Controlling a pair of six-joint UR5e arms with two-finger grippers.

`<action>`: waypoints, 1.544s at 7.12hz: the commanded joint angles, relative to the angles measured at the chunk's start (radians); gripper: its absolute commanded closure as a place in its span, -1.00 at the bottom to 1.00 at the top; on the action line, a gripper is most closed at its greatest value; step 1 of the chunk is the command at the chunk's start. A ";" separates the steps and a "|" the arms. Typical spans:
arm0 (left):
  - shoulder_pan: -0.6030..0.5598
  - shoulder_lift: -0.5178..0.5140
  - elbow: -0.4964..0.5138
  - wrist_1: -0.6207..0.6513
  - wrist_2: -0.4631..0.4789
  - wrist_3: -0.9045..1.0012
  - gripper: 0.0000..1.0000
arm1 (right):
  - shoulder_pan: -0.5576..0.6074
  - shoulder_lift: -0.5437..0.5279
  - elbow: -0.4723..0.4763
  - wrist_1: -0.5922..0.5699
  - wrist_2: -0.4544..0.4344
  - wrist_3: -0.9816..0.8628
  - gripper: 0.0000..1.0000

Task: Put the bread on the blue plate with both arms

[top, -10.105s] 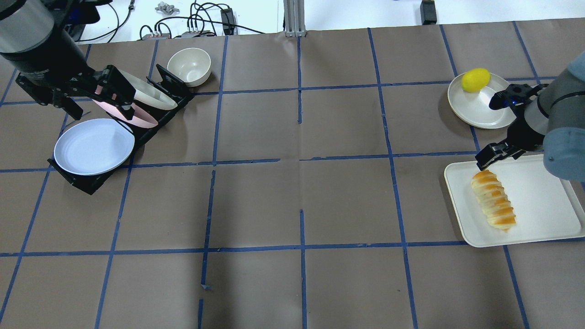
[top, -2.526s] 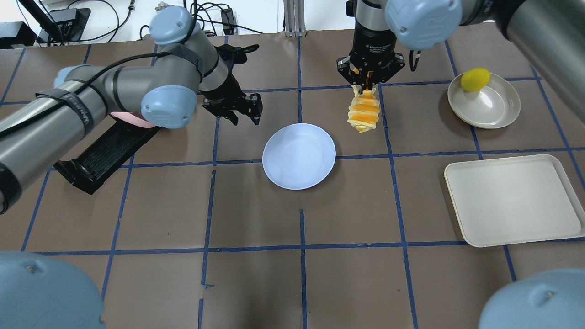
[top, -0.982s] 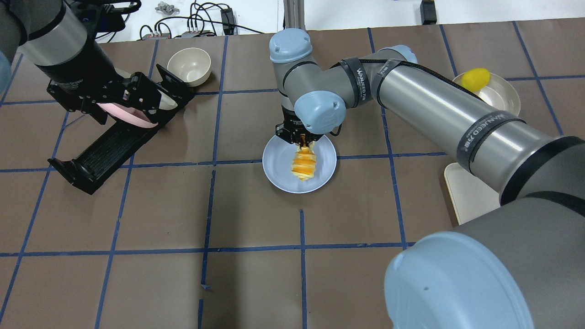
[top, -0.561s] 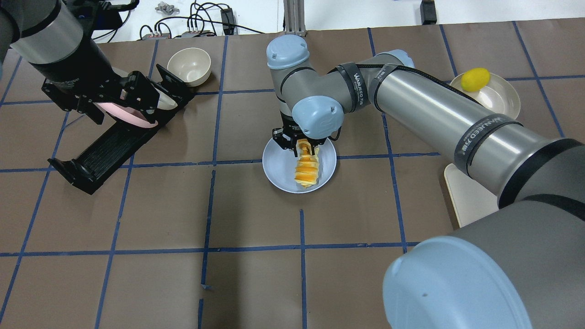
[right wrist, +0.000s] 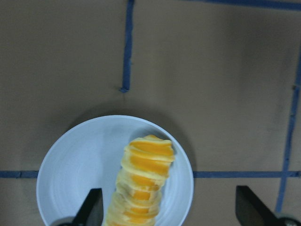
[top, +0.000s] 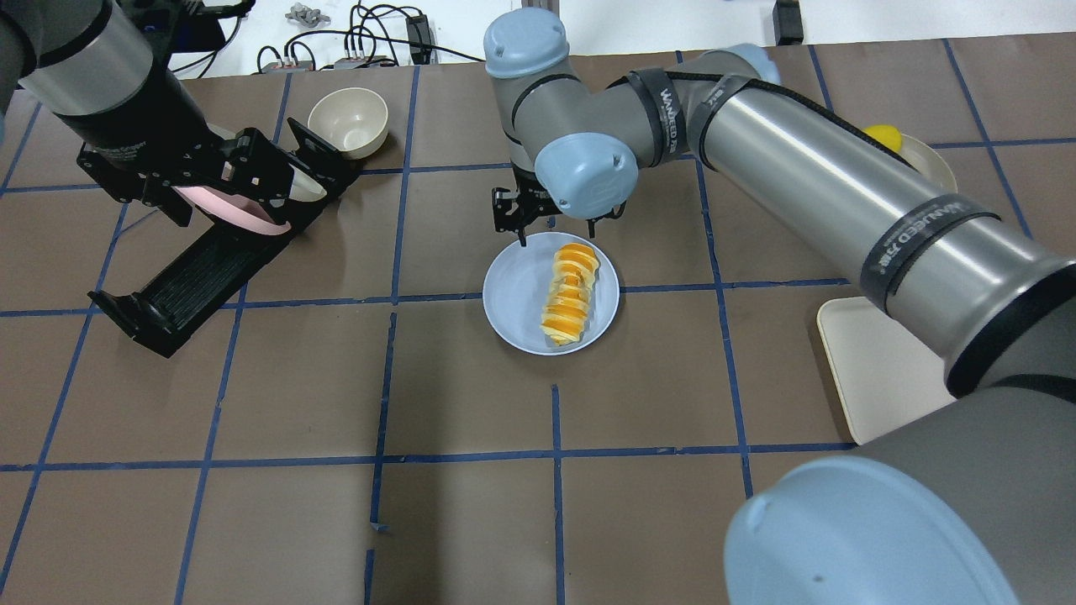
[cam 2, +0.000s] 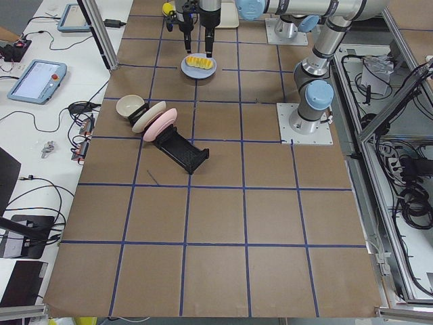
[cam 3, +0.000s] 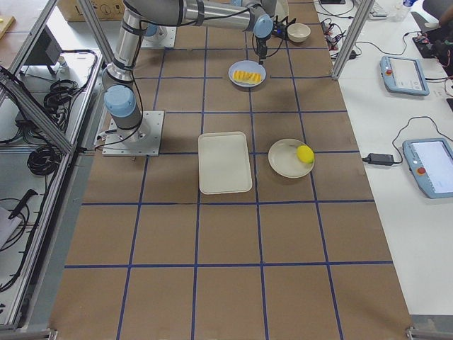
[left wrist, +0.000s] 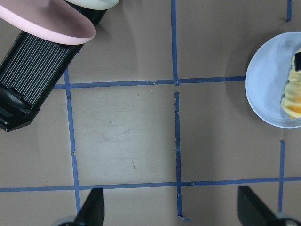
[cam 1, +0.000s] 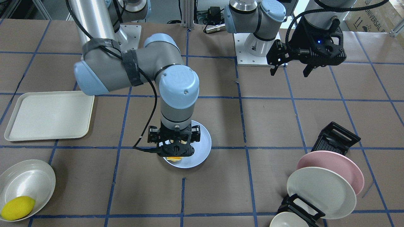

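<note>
The bread (top: 570,294) lies flat on the blue plate (top: 508,294) in the middle of the table. It also shows in the right wrist view (right wrist: 143,183) on the plate (right wrist: 75,183). My right gripper (top: 557,234) is open and empty, raised over the plate's far edge, apart from the bread. In the front view it (cam 1: 174,148) hides most of the bread. My left gripper (cam 1: 290,71) is open and empty, held high over bare table beside the dish rack (top: 202,265). The left wrist view catches the plate (left wrist: 265,89) at its right edge.
The black rack holds a pink plate (cam 1: 334,165) and a cream plate (cam 1: 320,192); a cream bowl (top: 347,122) stands behind it. A cream tray (cam 1: 47,115) and a cream plate (cam 1: 28,179) with a yellow lemon (cam 1: 17,208) lie on my right side.
My right gripper has opened, let go of the bread and lifted back toward the plate's far edge. The bread now lies flat on the plate. The left arm has barely moved.
</note>
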 commanded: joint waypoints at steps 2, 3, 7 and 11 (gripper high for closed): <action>-0.002 0.000 -0.002 -0.004 -0.005 0.000 -1.00 | -0.156 -0.100 -0.109 0.087 -0.032 -0.028 -1.00; -0.003 0.000 -0.003 -0.004 -0.005 0.000 -1.00 | -0.184 -0.128 -0.106 0.097 -0.032 -0.075 -1.00; -0.005 -0.002 -0.002 -0.006 -0.005 0.000 -1.00 | -0.287 -0.333 -0.043 0.330 0.053 -0.289 -1.00; -0.005 0.000 -0.003 -0.006 -0.006 0.000 -1.00 | -0.255 -0.400 0.104 0.287 0.058 -0.299 -0.93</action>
